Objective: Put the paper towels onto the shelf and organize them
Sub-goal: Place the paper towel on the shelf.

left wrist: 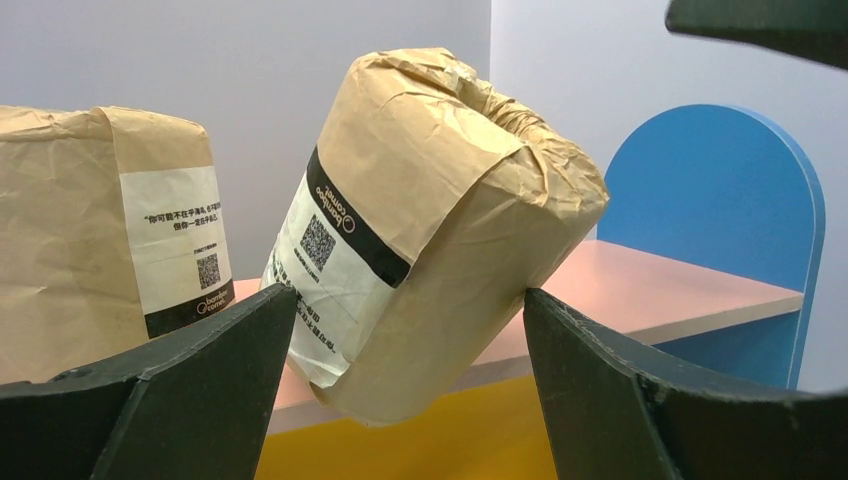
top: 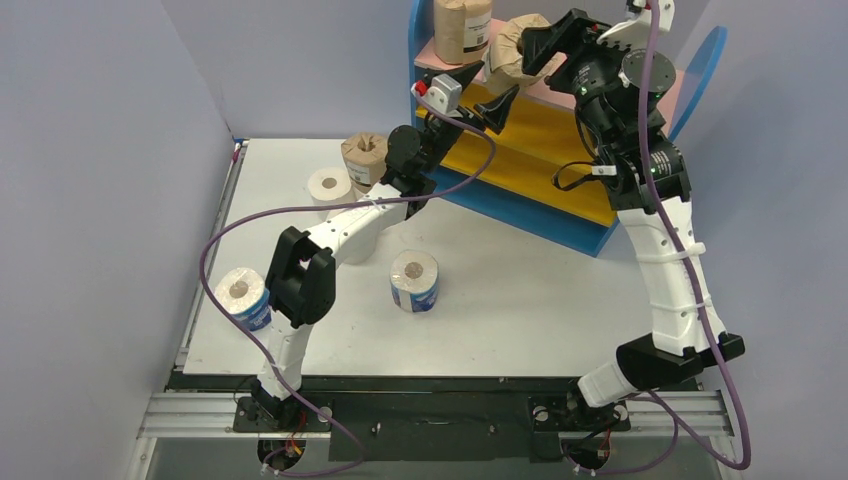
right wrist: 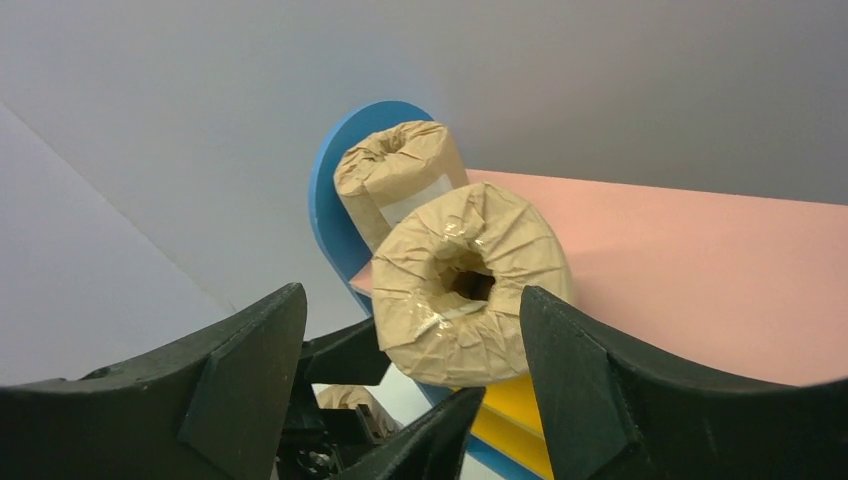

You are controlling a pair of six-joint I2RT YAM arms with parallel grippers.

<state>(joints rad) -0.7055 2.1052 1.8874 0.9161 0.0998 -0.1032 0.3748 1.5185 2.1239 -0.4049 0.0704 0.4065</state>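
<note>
Pink top board holding two brown-wrapped rolls, both claws spread, the left grasping the tilted roll

walls: plain pale lavender-grey | table: white top | light: even

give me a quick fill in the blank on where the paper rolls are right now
1. The tilted brown roll leans over the front edge of the ___ top board.
2. Both grippers' jaws stand ___.
3. On the table, ___ blue-and-white rolls stand.
4. The upright brown roll stands beside the shelf's ___ side panel.

Missing: pink; open; two; blue
</note>
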